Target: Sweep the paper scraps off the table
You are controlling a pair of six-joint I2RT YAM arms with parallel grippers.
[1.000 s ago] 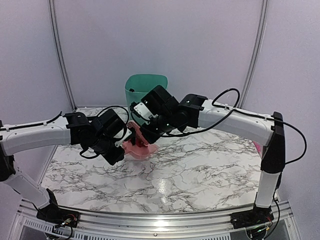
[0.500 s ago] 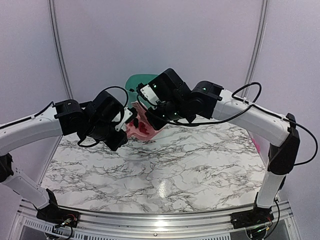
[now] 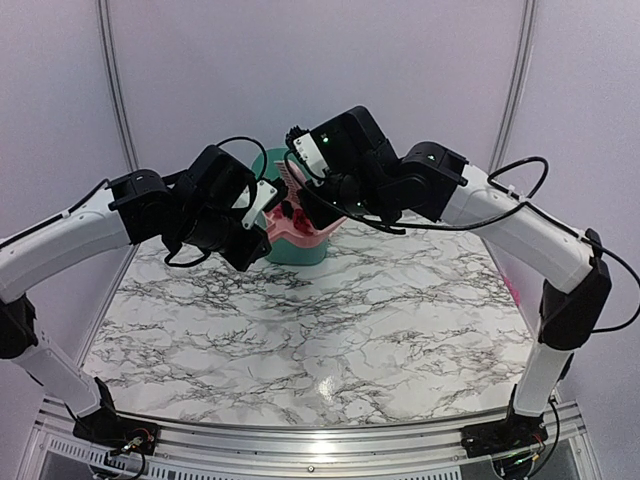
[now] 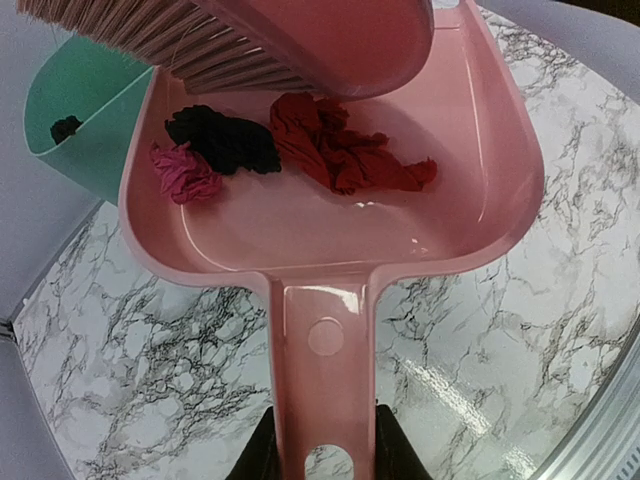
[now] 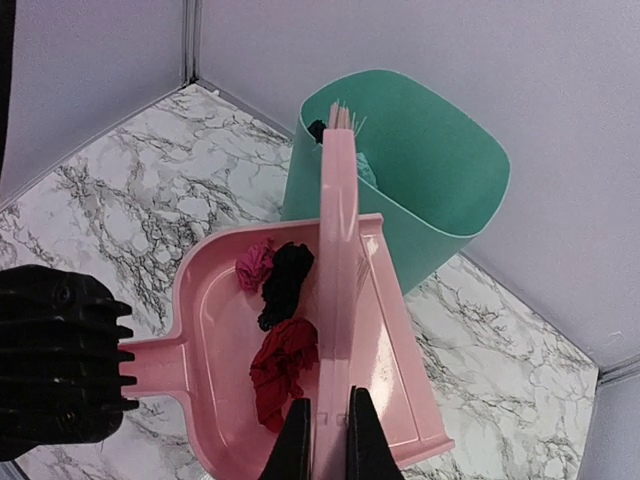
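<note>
Marble-veined table (image 3: pixel 400 340), pale walls (image 3: pixel 300 70); left gripper (image 4: pixel 322 455) gripping dustpan (image 4: pixel 455 150), right gripper (image 5: pixel 327 435) clamping brush (image 5: pixel 338 230)

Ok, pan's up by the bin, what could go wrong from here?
The dustpan's lip seems only partly over the green bin, so the red scrap may slide onto the table. The brush in the right gripper lies across the pan and could flick scraps out sideways. The pan could also nudge the bin over.

1 dustpan (image 4: pixel 318 335); 1 brush (image 4: pixel 330 40); 1 bin (image 4: pixel 48 95). In the dustpan, 3: magenta scrap (image 4: pixel 185 172), black scrap (image 4: pixel 222 138), red scrap (image 4: pixel 340 152). In the bin, 1 dark scrap (image 4: pixel 65 128) seen.
</note>
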